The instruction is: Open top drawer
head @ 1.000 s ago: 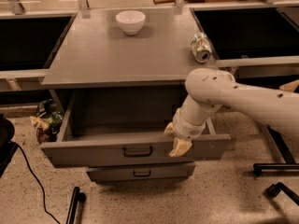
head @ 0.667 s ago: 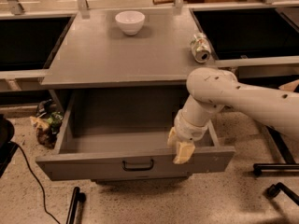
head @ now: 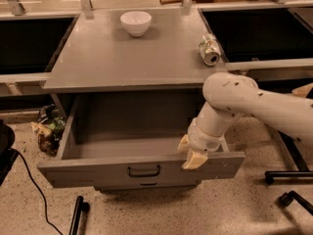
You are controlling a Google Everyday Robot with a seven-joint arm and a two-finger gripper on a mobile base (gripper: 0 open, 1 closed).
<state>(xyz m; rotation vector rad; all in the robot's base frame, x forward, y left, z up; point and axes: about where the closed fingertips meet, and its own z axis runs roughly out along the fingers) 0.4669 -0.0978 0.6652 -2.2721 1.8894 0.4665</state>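
The top drawer (head: 98, 173) is a wide, deep grey box pulled far out from under the grey cabinet top (head: 132, 58). Its inside looks empty. A black bar handle (head: 144, 171) sits at the centre of its front. My gripper (head: 191, 153) hangs on a white arm from the right, its pale fingers (head: 194, 159) at the top edge of the drawer front, right of the handle. A lower drawer is just visible beneath the front.
A white bowl (head: 135, 22) stands at the back of the cabinet top. A can (head: 210, 49) lies on its side at the right edge. A bag of clutter (head: 48, 130) sits on the floor at left. Chair legs (head: 288, 180) stand at right. A black cable (head: 34, 190) runs at lower left.
The drawer has slid further out toward the camera, and the gripper moved with its front edge. The lower drawers are now mostly hidden beneath it.
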